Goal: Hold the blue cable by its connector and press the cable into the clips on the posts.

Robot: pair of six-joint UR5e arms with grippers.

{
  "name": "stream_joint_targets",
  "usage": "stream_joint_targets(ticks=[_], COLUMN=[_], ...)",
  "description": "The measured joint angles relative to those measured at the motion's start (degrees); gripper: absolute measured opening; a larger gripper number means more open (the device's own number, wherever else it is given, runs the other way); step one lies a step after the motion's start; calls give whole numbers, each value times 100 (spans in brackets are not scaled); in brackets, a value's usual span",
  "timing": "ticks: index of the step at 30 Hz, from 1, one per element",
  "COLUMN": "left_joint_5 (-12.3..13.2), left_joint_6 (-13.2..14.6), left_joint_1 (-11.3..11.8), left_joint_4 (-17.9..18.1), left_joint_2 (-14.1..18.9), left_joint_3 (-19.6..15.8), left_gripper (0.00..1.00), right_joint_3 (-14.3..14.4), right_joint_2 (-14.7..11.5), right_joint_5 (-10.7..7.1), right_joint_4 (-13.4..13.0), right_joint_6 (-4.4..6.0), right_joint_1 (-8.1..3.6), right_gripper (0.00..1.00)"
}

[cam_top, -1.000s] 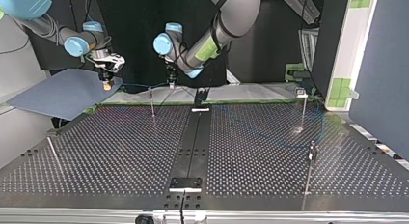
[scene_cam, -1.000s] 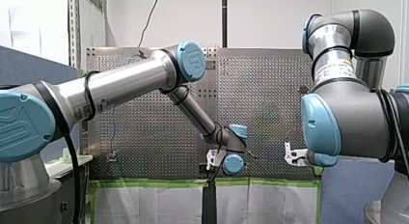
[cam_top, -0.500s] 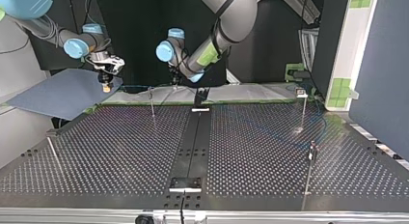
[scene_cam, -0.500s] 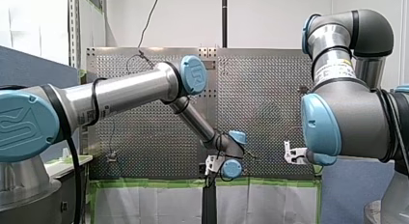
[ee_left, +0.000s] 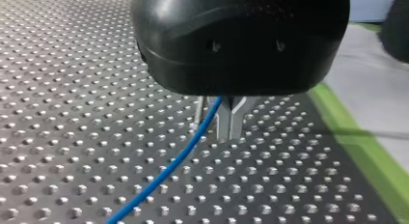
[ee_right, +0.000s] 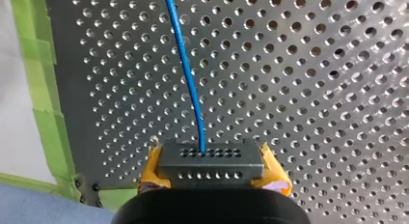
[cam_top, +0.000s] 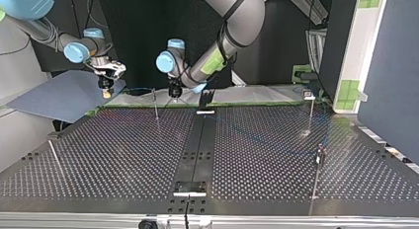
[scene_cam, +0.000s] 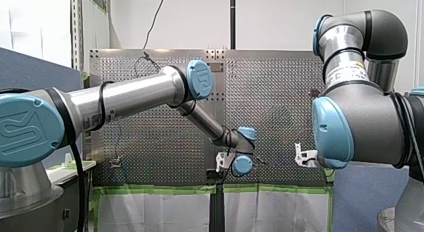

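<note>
My right pincer (ee_right: pixel 211 172) is closed on the connector (ee_right: pixel 211 159), a small grey block with rows of holes, clamped between its yellow pads (ee_right: pixel 152 166). The blue cable (ee_right: pixel 185 64) leaves the middle of the block and runs straight ahead over the perforated desk (cam_top: pixel 123 155).

My left pincer (ee_left: pixel 223 119) has its metal fingers (ee_left: pixel 234 122) drawn to a narrow gap, and the cable comes out from between them and trails away across the desk. In the top view this pincer hangs just beside a thin upright post (cam_top: pixel 155 104) near the desk's far edge, with my right pincer further to that view's left. The stretch of cable between them passes close to the post's top. The clip there is too small to make out, so I cannot tell whether the cable is seated.

The cable looks thin, light and limp, so it will likely sag or bow unless it is held taut from both sides. The connector is the one rigid part and the safe place to grip. The cable itself should be guided loosely, as a hard pull could kink it or strain it at the block.
</note>
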Motion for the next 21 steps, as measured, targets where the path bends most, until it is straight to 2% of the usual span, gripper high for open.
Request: stream_joint_targets(ticks=[5,14,21], left_joint_5=[16,216,329], left_joint_6=[-4,-17,-46], left_joint_1=[26,79,218], left_joint_4=[-57,-86,-117], left_joint_2=[-2,-7,-86], left_joint_3=[143,225,283], left_gripper=[2,2,2], right_joint_3=[-98,-271,-595], right_joint_2=[1,33,252], right_joint_5=[47,95,154], right_joint_4=[34,52,260], right_joint_6=[25,96,99], right_joint_1=[6,33,74], right_gripper=[0,0,0])
